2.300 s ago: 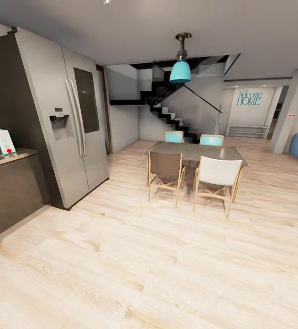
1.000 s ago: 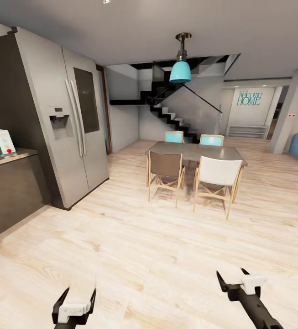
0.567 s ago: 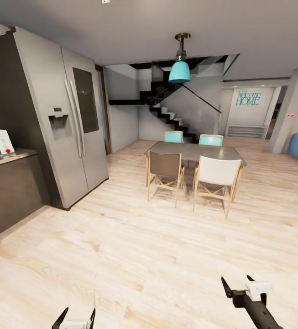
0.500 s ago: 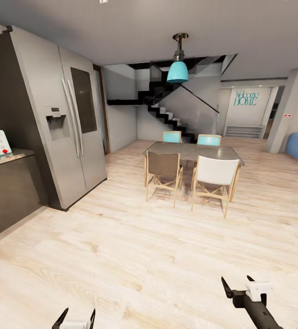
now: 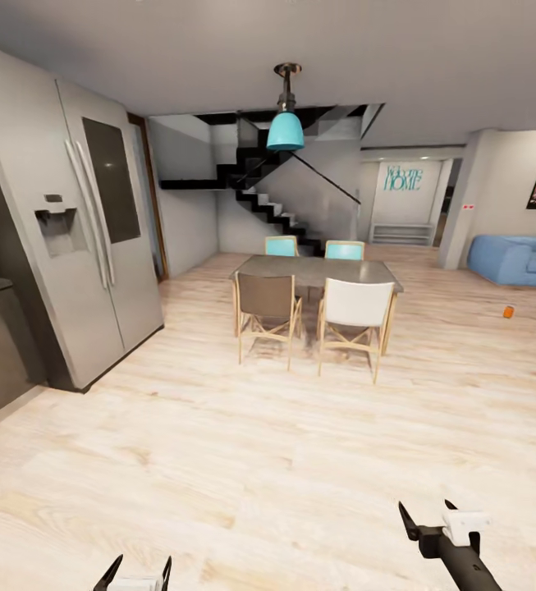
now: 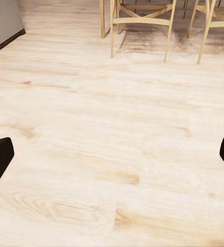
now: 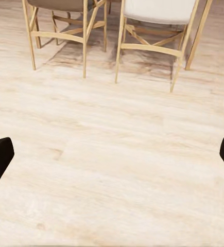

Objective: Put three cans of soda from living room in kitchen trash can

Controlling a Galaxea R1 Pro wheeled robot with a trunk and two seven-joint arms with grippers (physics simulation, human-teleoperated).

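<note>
Both tools (image 5: 428, 515) open, over floor (image 5: 284, 443)

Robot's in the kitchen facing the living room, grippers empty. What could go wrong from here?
1. The dining table and its chairs, such as the white chair, stand ahead; a straight drive toward the sofa might clip them.
2. One orange can lies on the floor, small and far; the base could knock it away.
3. Left gripper and right gripper are open and extended forward, so they may hit furniture first.
</note>
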